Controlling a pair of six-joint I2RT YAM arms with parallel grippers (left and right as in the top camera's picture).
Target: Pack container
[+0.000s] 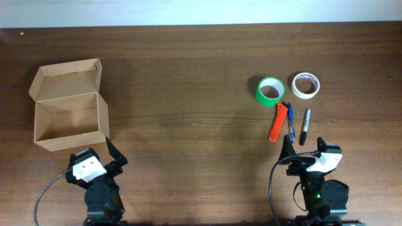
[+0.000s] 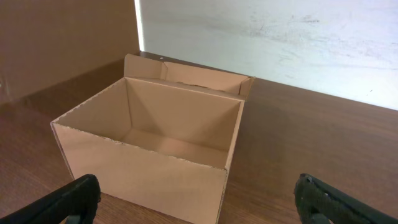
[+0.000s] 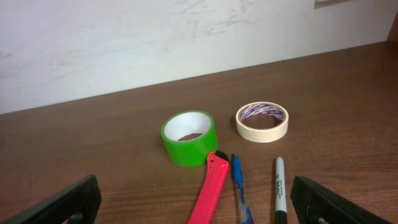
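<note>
At the near edge of the brown wooden counter point(image 1: 188, 94), the left end effector point(image 1: 91, 150) sits at 7 o'clock, its fingers spread wide and holding nothing. The right end effector point(image 1: 303, 147), at 5 o'clock, is likewise spread and holds nothing.

Just beyond the right one, at its 12 o'clock, lie an orange-red plastic box cutter point(image 1: 277, 123), a blue pen point(image 1: 291, 125) just beside it and a black marker point(image 1: 305, 125) slightly apart.

Farther out are a green tape roll point(image 1: 270, 91) and, at its 3 o'clock, a cream masking-tape roll point(image 1: 305, 85), near but not touching.

The container, a small tan cardboard box point(image 1: 69, 119), stands just beyond the left end effector towards 11 o'clock. It is open, with its flap lid leaning back on the far side.
</note>
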